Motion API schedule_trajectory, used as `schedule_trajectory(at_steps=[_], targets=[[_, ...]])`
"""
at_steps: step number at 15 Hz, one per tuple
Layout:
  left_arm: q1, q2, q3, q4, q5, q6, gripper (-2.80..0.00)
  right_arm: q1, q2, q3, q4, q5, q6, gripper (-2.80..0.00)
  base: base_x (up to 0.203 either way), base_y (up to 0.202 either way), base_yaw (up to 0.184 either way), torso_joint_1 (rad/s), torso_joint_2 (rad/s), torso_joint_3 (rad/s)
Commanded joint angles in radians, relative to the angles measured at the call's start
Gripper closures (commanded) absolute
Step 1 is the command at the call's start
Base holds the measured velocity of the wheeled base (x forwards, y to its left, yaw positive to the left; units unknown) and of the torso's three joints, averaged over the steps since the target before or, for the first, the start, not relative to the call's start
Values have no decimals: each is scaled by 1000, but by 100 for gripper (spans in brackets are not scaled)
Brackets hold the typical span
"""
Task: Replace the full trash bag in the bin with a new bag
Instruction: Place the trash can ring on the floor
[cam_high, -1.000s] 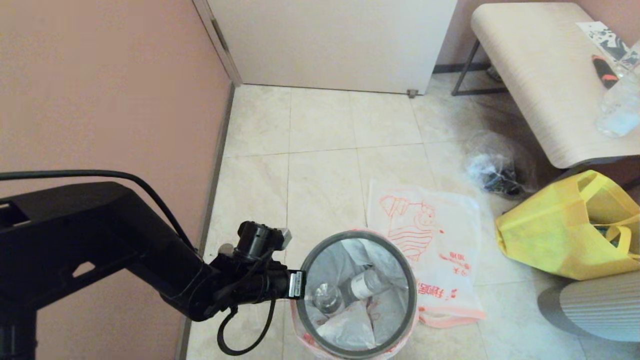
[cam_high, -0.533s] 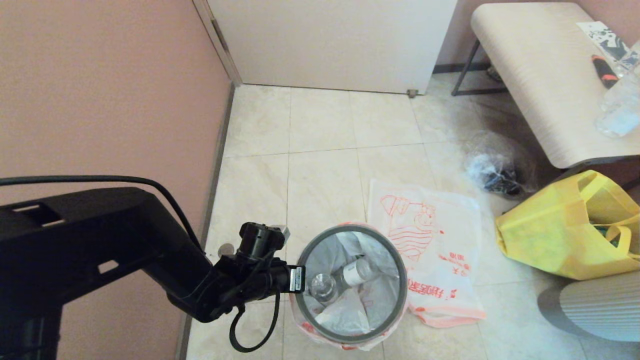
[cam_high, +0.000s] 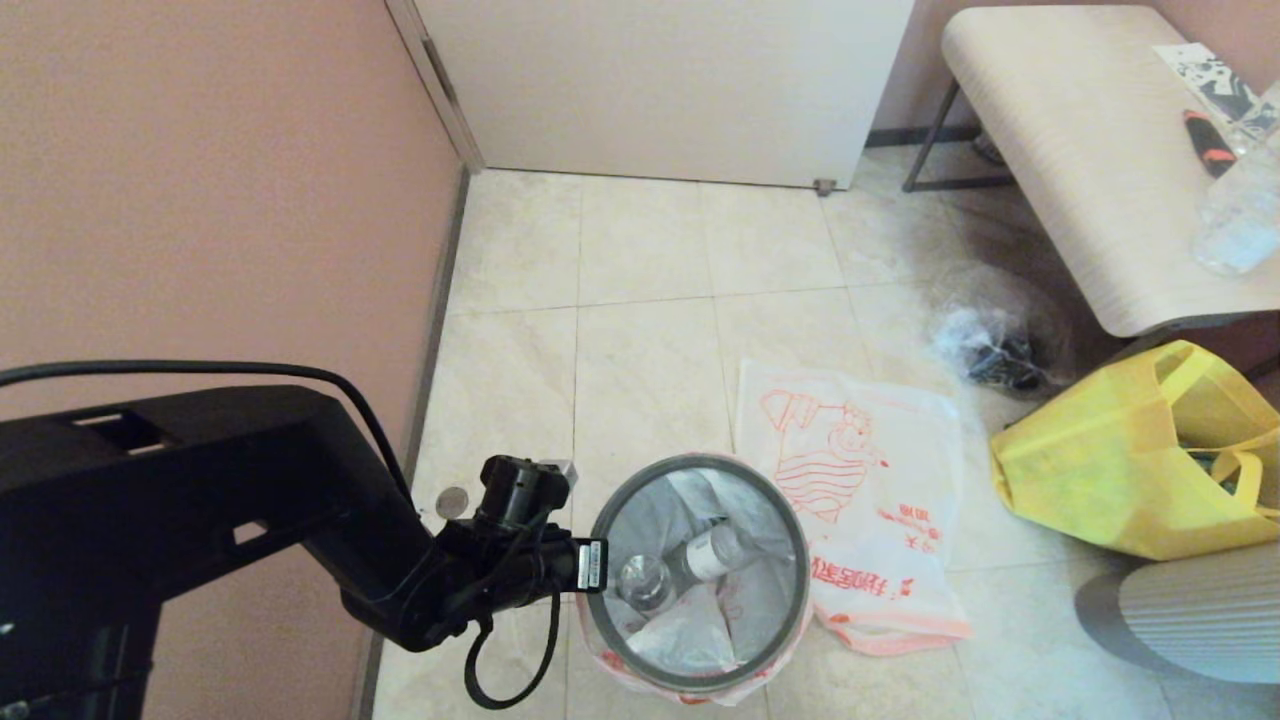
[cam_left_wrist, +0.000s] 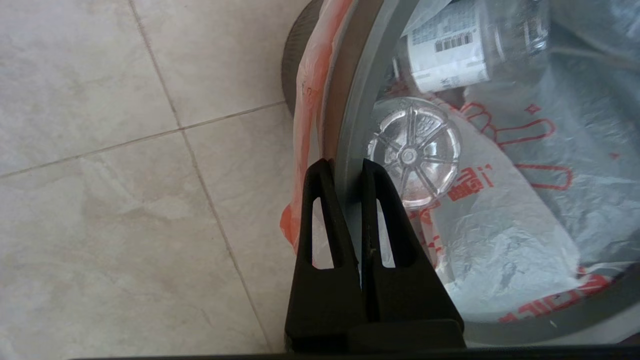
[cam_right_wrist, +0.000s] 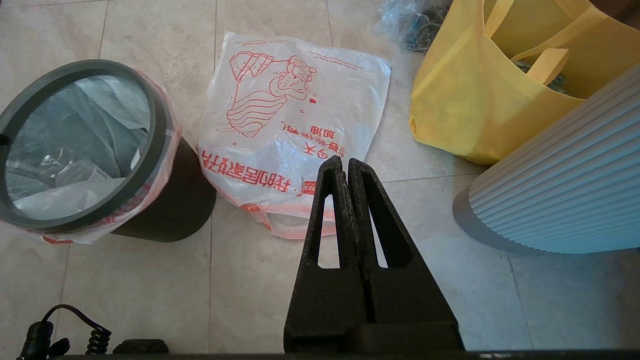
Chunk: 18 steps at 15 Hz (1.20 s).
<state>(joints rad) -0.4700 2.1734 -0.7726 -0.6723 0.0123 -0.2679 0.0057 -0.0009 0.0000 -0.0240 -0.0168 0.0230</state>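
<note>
The full trash bag (cam_high: 700, 600) sits inside the bin (cam_right_wrist: 170, 210), which stands on the floor near the wall. Its translucent white plastic is folded out over the top, and a pink-orange edge (cam_left_wrist: 307, 100) with red print hangs down the black side. A grey ring (cam_high: 800, 570) sits on top, over the folded-out plastic. Inside the bag I see a clear bottle (cam_left_wrist: 412, 150) end-on, a second bottle with a white barcode label (cam_left_wrist: 447, 47), and crumpled white scraps (cam_high: 675, 640).

My left tool (cam_left_wrist: 345, 167) is pinched shut on the grey ring at the side nearest the wall, one finger outside it and one inside.

The new bag (cam_right_wrist: 295, 115) lies flat on the floor just beside the bin, red striped figure facing up. A yellow tote (cam_high: 1130, 460) stands open beyond it.

My right tool (cam_right_wrist: 345, 165) hangs closed and empty above the floor.
</note>
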Motion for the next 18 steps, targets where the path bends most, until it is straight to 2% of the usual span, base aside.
schedule_trajectory(at_steps=[1, 7, 10, 18], targets=[[-5, -12, 13, -3, 3, -2, 0, 0, 1, 11, -1, 0, 0, 0, 0, 0, 0, 0, 0, 0], [-31, -63, 73, -39, 7, -2, 0, 0, 1, 11, -1, 0, 0, 0, 0, 0, 0, 0, 0, 0], [-33, -57, 67, -41, 26, -2, 0, 0, 1, 11, -1, 0, 0, 0, 0, 0, 0, 0, 0, 0], [-33, -71, 76, -52, 26, -1, 0, 0, 1, 11, -1, 0, 0, 0, 0, 0, 0, 0, 0, 0]])
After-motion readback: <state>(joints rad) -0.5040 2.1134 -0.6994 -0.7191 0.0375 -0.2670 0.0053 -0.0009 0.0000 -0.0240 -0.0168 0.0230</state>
